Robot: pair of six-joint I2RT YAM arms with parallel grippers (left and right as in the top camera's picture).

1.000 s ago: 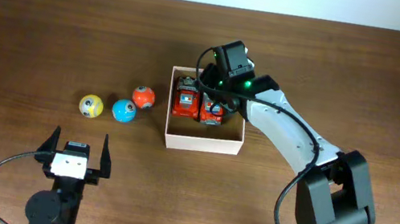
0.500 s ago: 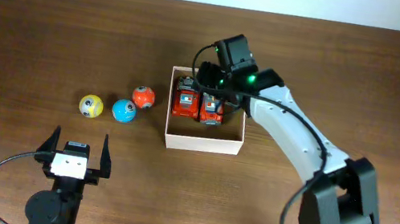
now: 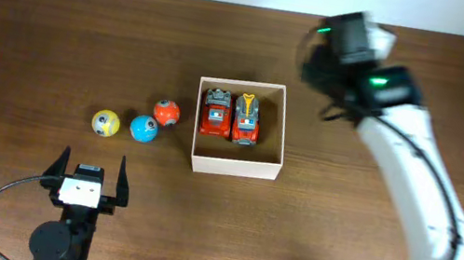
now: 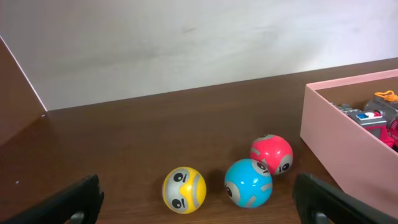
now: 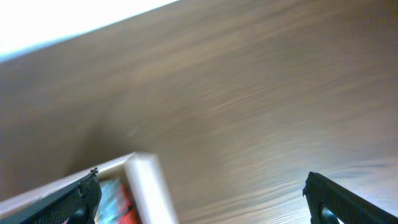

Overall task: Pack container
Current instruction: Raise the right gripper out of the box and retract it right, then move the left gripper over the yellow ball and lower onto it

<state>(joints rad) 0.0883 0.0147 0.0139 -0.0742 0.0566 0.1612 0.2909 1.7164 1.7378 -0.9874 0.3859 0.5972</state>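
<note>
The container (image 3: 236, 164), a white box with a tan inside, stands mid-table and holds two red toy trucks side by side, one on the left (image 3: 215, 113) and one on the right (image 3: 246, 119). My right gripper (image 3: 316, 67) is open and empty, raised to the right of and behind the box. Its wrist view is blurred and shows the open fingers (image 5: 202, 199) over bare table, with a box corner (image 5: 146, 180) at lower left. My left gripper (image 3: 91, 168) is open and empty near the front edge. In the left wrist view (image 4: 196, 202) it faces three balls, with the box wall (image 4: 336, 143) at right.
A yellow ball (image 3: 105, 123), a blue ball (image 3: 143, 128) and a red ball (image 3: 166, 112) lie in a row left of the box. They also show in the left wrist view: yellow (image 4: 184, 190), blue (image 4: 248, 182), red (image 4: 272, 154). A pale wall runs along the table's far edge.
My right gripper has left the box and swung up and to the right, away from it. Both trucks stay in the box. The left arm has not moved.
</note>
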